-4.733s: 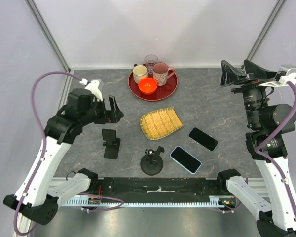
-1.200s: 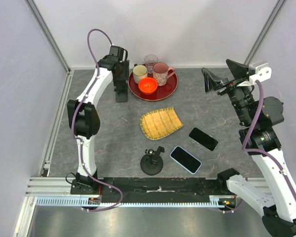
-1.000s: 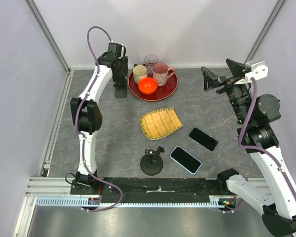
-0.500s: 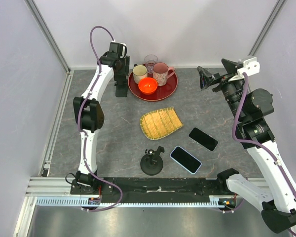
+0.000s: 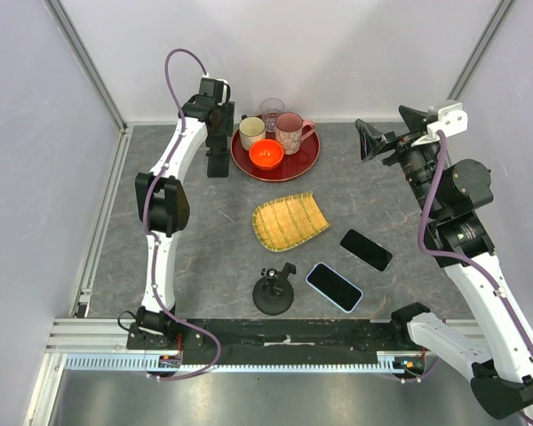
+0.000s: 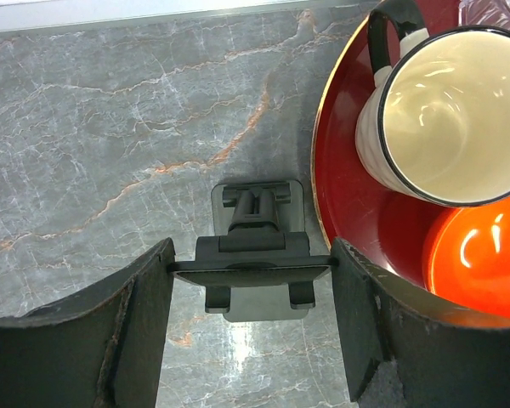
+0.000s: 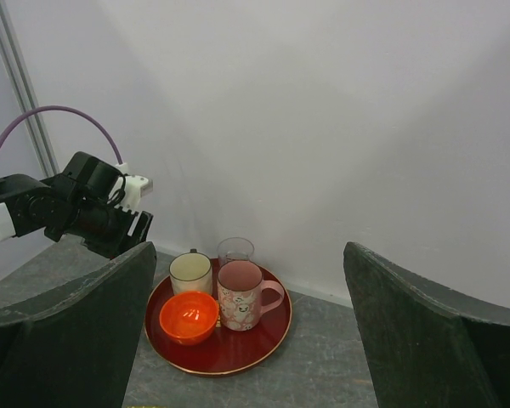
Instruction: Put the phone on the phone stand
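The black phone stand [image 5: 219, 166] stands on the table at the back left, just left of the red tray [image 5: 295, 167]. My left gripper [image 5: 218, 132] reaches over it. In the left wrist view the stand [image 6: 257, 204] sits between the fingers, and its plate touches both; the gripper [image 6: 252, 257] is shut on it. A black phone [image 5: 366, 249] and a blue-edged phone [image 5: 333, 287] lie flat on the table at the near right. My right gripper [image 5: 384, 133] hangs raised at the back right, open and empty, far from both phones. It [image 7: 248, 255] faces the back wall.
The red tray [image 7: 263, 353] holds a white cup [image 5: 251, 132], an orange bowl [image 5: 266, 153], a pink mug [image 5: 290, 132] and a glass [image 5: 271, 111]. A bamboo mat [image 5: 290, 219] lies mid-table. A black round-based holder [image 5: 274, 295] stands near the front edge.
The phone stand went from the near left of the table to the back left beside the red tray, held by my left gripper. My right gripper shifted slightly left. The phones stayed put.
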Available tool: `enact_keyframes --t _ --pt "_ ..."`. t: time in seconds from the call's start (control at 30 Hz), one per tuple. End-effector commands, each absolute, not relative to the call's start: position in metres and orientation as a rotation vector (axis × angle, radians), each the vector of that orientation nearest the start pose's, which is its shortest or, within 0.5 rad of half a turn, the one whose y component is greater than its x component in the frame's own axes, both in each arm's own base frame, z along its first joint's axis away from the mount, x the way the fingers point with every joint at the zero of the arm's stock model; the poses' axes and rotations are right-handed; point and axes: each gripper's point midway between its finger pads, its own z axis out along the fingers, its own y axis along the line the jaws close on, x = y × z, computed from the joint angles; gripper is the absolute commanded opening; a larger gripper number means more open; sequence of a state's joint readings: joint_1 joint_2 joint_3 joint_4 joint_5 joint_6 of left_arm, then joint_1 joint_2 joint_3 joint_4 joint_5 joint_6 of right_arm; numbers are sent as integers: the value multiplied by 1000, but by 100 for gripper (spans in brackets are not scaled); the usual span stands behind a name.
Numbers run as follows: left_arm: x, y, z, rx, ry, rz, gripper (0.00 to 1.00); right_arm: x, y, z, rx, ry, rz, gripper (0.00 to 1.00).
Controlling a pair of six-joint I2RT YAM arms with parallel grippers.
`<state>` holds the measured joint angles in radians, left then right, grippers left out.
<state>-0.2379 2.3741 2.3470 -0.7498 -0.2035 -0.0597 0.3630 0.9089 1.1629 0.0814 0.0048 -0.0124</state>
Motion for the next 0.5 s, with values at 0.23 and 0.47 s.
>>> enact_keyframes --t 0.23,0.47 --pt "601 -106 139 76 2326 115 6 302 114 499 -226 1179 299 98" --pt "596 -106 158 7 2305 89 69 303 114 499 -226 1180 300 98"
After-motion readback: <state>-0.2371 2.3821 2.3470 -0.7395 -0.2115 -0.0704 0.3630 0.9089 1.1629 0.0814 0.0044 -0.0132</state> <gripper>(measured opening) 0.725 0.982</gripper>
